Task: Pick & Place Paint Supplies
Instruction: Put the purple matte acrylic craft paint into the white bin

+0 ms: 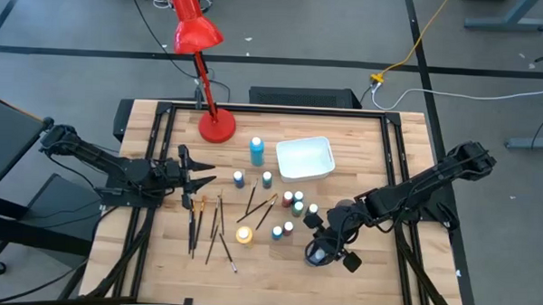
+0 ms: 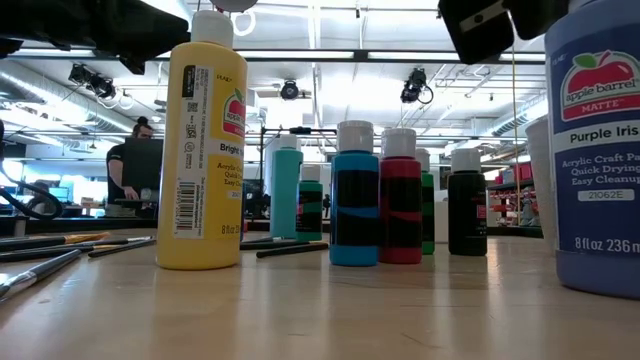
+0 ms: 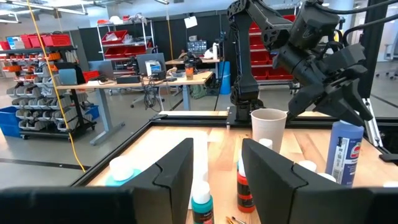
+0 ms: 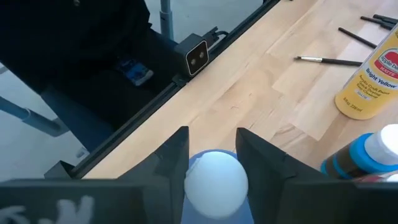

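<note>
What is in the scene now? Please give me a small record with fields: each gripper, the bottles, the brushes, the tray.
right gripper: fingers on either side of the white cap of a blue bottle near the table's front edge
left gripper: open, holding nothing, above the brushes
yellow bottle: upright, among the brushes
small bottles: clustered upright at mid table
white tray: behind the cluster, nothing in it
red lamp: back of the table

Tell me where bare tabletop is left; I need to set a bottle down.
Bare: the strip between the white tray and the right edge, and the front edge below the brushes. Crowded: the bottles between the brushes and the right gripper.
</note>
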{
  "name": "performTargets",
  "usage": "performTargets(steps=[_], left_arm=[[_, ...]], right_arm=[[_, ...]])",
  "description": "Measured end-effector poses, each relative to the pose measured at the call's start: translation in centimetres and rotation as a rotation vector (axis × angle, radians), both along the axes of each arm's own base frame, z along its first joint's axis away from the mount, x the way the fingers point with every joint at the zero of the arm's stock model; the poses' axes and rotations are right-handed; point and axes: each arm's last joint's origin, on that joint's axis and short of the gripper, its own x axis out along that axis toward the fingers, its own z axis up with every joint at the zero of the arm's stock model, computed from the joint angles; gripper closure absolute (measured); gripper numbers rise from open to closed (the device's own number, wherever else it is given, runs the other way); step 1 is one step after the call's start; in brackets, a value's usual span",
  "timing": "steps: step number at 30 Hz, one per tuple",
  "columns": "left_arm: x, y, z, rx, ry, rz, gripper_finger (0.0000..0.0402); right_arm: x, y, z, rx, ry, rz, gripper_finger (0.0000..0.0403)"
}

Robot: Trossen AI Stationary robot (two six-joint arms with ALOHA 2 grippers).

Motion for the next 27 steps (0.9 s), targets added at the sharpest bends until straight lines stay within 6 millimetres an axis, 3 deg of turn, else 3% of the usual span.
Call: performTargets(steps=[8, 12, 18, 27], left_arm=[[0.0, 0.0, 0.0, 0.000, 0.000, 0.000, 0.0256], [0.0, 0.0, 0.1, 0.000, -0.005, 0.000, 0.0256], [-0.1, 0.0, 0.5, -0.011, -0.049, 0.001, 0.0256], [-0.1, 0.0, 0.8, 0.016, -0.070, 0.005, 0.0256]], right_arm=[[0.1, 0.1, 0.2, 0.013, -0.025, -0.001, 0.0289], [0.0, 0.0, 1.4, 0.041, -0.088, -0.001, 0.0281], [-0.8, -1.5, 5.0, -0.003, -0.153, -0.049, 0.0290], [-2.7, -6.4, 11.2, -0.339, -0.243, -0.372, 0.0285]])
